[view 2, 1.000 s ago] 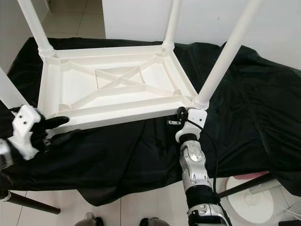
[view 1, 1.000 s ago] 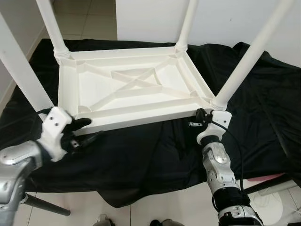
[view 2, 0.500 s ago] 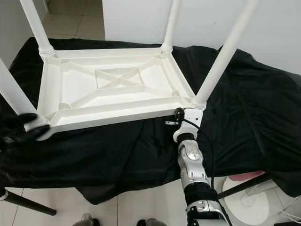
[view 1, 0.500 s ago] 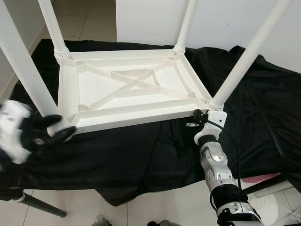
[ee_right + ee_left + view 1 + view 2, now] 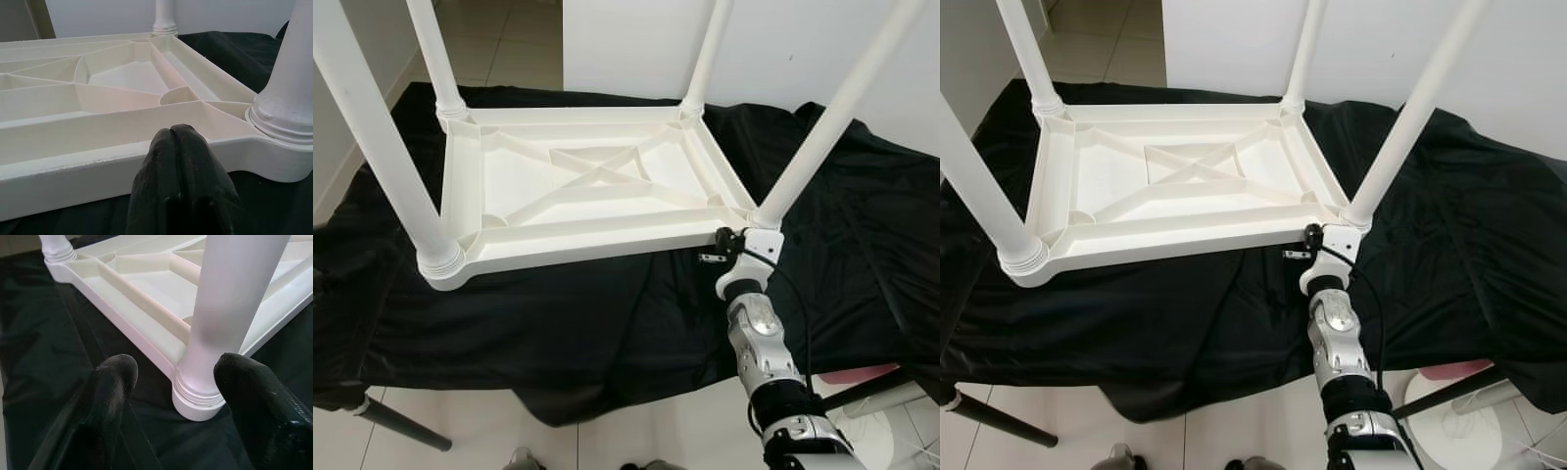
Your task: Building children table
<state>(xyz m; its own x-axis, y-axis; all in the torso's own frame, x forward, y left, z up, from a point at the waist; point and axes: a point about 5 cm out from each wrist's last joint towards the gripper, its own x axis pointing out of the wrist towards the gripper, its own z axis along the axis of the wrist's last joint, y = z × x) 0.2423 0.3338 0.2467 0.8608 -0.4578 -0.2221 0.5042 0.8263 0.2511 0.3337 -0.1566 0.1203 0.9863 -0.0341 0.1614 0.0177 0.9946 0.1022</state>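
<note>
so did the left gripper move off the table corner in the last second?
Yes. The left gripper has backed away from the table's near left corner, fingers open, clear of the leg.

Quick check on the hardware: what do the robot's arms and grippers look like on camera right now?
The right arm is segmented silver metal with a black band near the elbow, a white wrist housing and a thin black cable looping alongside it. The right gripper has two long, rounded matte-black fingers. The left gripper has the same thick black fingers, slightly glossy at the tips.

One upturned white table, four legs, one black cloth
</note>
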